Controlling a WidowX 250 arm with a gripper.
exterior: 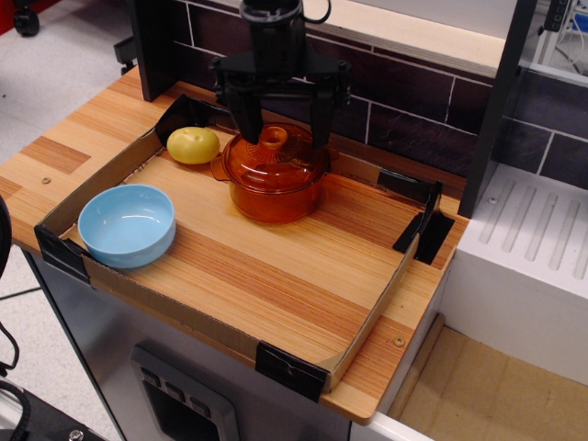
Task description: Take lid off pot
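The amber-orange pot [273, 197] stands at the back of the wooden tray area, with its domed translucent lid [276, 161] on it. The lid's orange ring knob [274, 138] shows at its centre. My black gripper [285, 131] hangs over the lid with its two fingers spread wide, one on each side of the knob. The jaws are open and hold nothing. The fingertips are level with the top of the lid; I cannot tell if they touch it.
A yellow round fruit [193, 145] lies left of the pot. A light blue bowl [127, 225] sits at the front left. A cardboard rim [367, 317] with black corner clips borders the wooden board. A dark tiled wall stands behind; a white rack [533, 230] is at the right.
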